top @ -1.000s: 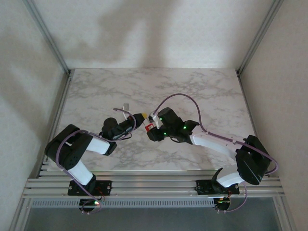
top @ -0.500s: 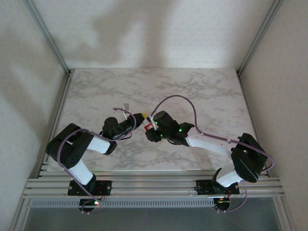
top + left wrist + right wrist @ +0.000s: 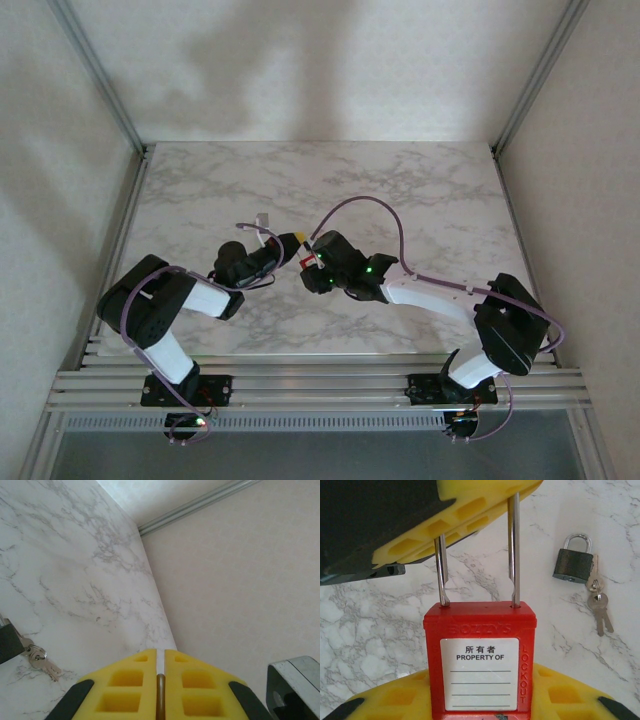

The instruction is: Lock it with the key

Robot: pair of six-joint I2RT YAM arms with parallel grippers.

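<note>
Left claw [image 3: 292, 243]: yellow fingers [image 3: 130, 680] pressed together, with only a thin slit between them, and clamped on the top bend of the shackle [image 3: 513, 555] of the red padlock [image 3: 480, 665]. Right claw [image 3: 311, 263]: closed on the red body of the same padlock, one yellow pad on each side and the "PROPERTY OF" label facing its wrist camera. The padlock hangs clear of the marble table [image 3: 370, 645], bridged between the two claws, which meet tip to tip. Shackle condition: the right leg is seated in the body. The left leg ends in a tapered tip at the top face of the body and appears not seated. The underside of the body sits down between the right claw's pads, so the keyway cannot be assessed. Surroundings: a small dark padlock [image 3: 572, 565] lies flat on the table beyond and to the right of the right claw, well apart from it. Its keys [image 3: 598, 607] lie on a ring just beside its right edge. From the left claw these items lie ahead and to its left. Obstruction: the left claw covers the shackle's bend. Beyond the left claw, the table meets a pale wall [image 3: 240, 580].
</note>
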